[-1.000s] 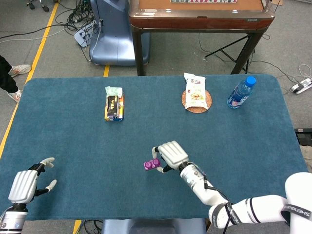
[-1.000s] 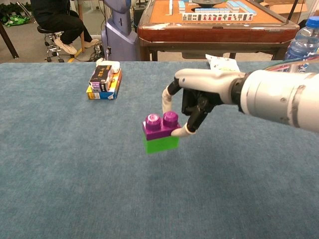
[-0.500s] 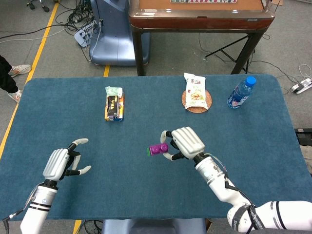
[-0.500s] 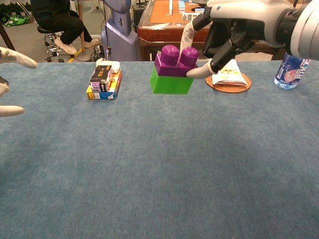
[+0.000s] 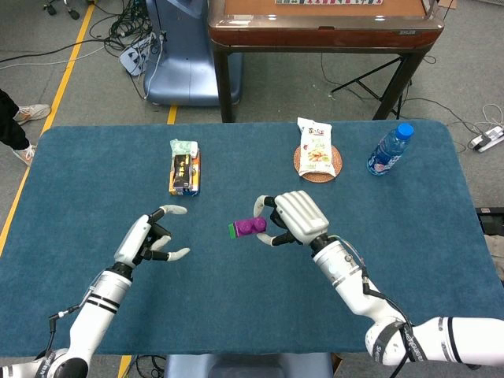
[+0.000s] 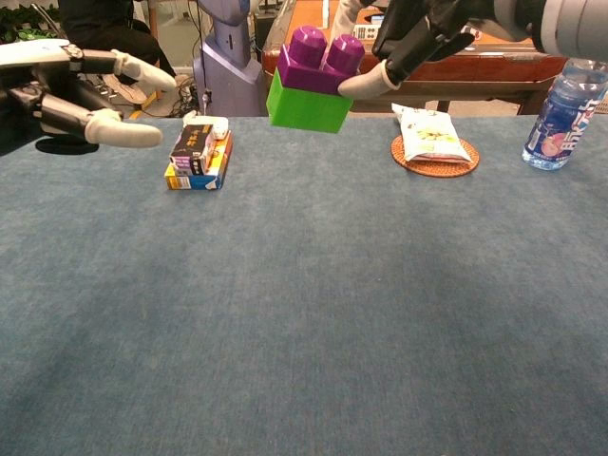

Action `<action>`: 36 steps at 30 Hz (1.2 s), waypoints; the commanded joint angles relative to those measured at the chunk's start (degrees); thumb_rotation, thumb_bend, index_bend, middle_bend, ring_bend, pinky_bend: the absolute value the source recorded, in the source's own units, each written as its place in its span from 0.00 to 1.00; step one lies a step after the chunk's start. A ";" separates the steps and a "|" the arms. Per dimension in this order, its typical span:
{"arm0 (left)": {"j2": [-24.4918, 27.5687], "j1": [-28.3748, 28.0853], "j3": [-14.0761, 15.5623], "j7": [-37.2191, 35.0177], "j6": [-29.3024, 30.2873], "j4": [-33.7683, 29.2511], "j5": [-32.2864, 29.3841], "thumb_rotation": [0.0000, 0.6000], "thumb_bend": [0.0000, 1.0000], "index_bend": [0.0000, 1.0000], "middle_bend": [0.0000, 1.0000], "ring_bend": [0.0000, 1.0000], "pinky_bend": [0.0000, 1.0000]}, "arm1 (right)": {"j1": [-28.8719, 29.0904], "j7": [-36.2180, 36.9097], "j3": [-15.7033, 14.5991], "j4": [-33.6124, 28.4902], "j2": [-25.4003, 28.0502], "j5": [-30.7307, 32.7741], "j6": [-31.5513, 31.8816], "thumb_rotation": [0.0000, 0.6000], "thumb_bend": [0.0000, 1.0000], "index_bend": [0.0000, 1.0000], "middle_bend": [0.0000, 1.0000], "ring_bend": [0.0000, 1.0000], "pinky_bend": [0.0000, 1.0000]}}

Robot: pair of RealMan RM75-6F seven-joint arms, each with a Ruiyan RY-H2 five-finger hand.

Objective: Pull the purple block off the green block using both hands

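My right hand [image 5: 293,219] [image 6: 427,33] holds the block pair in the air above the table's middle, pinching the purple block [image 5: 253,226] [image 6: 321,59] between thumb and fingers. Still stuck under the purple one, the green block [image 6: 306,103] [image 5: 234,231] points toward my left side. My left hand [image 5: 150,240] [image 6: 71,90] hovers open to the left of the blocks, fingers spread and facing them, holding nothing. A clear gap separates it from the green block.
A stack of small boxes [image 5: 184,168] [image 6: 196,157] lies at the back left of the blue table [image 5: 409,213]. A snack bag on a round coaster [image 5: 317,150] [image 6: 433,141] and a water bottle [image 5: 389,149] [image 6: 561,114] stand at the back right.
My right hand has lifted the block pair higher and slightly left. My left hand has risen from the table's near left corner and moved right toward the blocks.
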 commanded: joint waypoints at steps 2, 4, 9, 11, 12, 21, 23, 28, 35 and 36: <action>-1.25 -2.47 -1.77 -2.14 -2.06 -1.98 -4.54 1.00 0.11 0.35 1.00 1.00 1.00 | 0.64 0.34 0.27 1.22 -1.32 0.01 -0.10 1.00 0.41 0.61 1.00 1.00 1.00; -1.83 -3.15 -1.65 -1.92 -2.17 -2.17 -5.62 1.00 0.11 0.35 1.00 1.00 1.00 | 0.79 0.91 0.35 1.85 -2.17 -0.35 -0.06 1.00 0.41 0.61 1.00 1.00 1.00; -2.59 -4.31 -0.98 -1.59 -2.78 -2.38 -7.37 1.00 0.11 0.36 1.00 1.00 1.00 | 1.25 1.55 0.21 3.70 -4.26 -1.33 -0.09 1.00 0.41 0.61 1.00 1.00 1.00; -3.05 -4.67 -0.65 -1.15 -2.49 -2.33 -7.49 1.00 0.11 0.36 1.00 1.00 1.00 | 1.60 1.71 0.26 4.40 -5.15 -1.47 -0.27 1.00 0.41 0.61 1.00 1.00 1.00; -3.49 -4.83 -0.57 -0.82 -1.92 -2.22 -7.47 1.00 0.11 0.36 1.00 1.00 1.00 | 1.86 1.77 0.29 4.77 -5.59 -1.43 -0.55 1.00 0.41 0.61 1.00 1.00 1.00; -8.18 -5.99 -0.44 3.78 4.75 -0.45 -6.55 1.00 0.11 0.38 1.00 1.00 1.00 | 3.67 1.44 0.51 6.70 -8.44 -0.76 -1.79 1.00 0.41 0.61 1.00 1.00 1.00; -9.24 -6.17 -0.28 4.86 6.05 -0.12 -6.42 1.00 0.11 0.40 1.00 1.00 1.00 | 3.88 1.50 0.54 6.97 -8.97 -0.82 -1.81 1.00 0.41 0.61 1.00 1.00 1.00; -10.26 -6.29 0.06 5.83 7.06 0.28 -6.68 1.00 0.11 0.46 1.00 1.00 1.00 | 3.96 2.21 0.68 7.38 -9.72 -1.41 -1.73 1.00 0.41 0.61 1.00 1.00 1.00; -10.55 -6.23 0.32 5.94 7.09 0.67 -7.06 1.00 0.11 0.52 1.00 1.00 1.00 | 3.60 3.33 0.83 7.50 -10.00 -2.58 -1.38 1.00 0.41 0.61 1.00 1.00 1.00; -10.64 -6.19 0.28 5.77 7.14 0.76 -7.08 1.00 0.11 0.52 1.00 1.00 1.00 | 3.54 3.46 0.82 7.49 -10.04 -2.77 -1.33 1.00 0.41 0.61 1.00 1.00 1.00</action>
